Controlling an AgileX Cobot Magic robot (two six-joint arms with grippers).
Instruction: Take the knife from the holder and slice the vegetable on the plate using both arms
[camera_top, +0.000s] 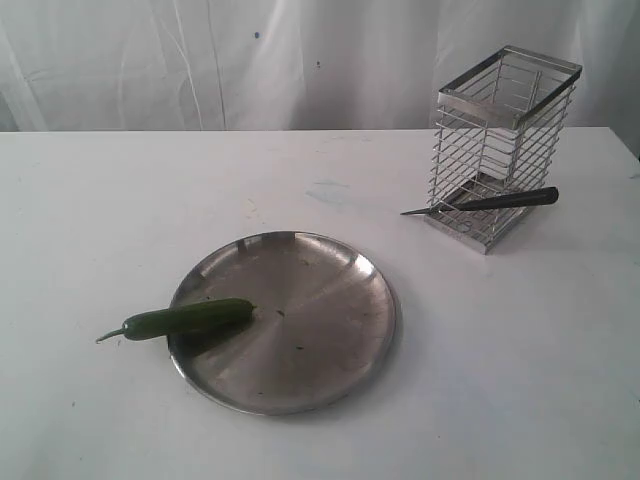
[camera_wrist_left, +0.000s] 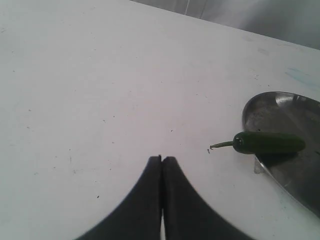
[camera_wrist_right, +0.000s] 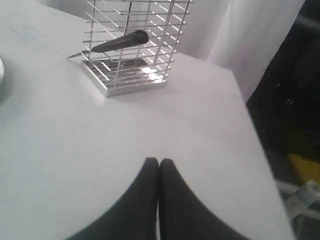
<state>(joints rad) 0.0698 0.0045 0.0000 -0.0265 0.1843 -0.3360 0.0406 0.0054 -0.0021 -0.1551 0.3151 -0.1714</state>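
Resting across shiny wire holder, slim dark knife.

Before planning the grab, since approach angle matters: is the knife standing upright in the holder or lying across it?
Lying across. The knife pokes sideways through the holder low bars, handle out one side, tip out the other.

No readable text, label, brand, number or sign shows in any view.

shiny chrome wire holder, dull brushed steel plate, glossy green vegetable, matt white table.
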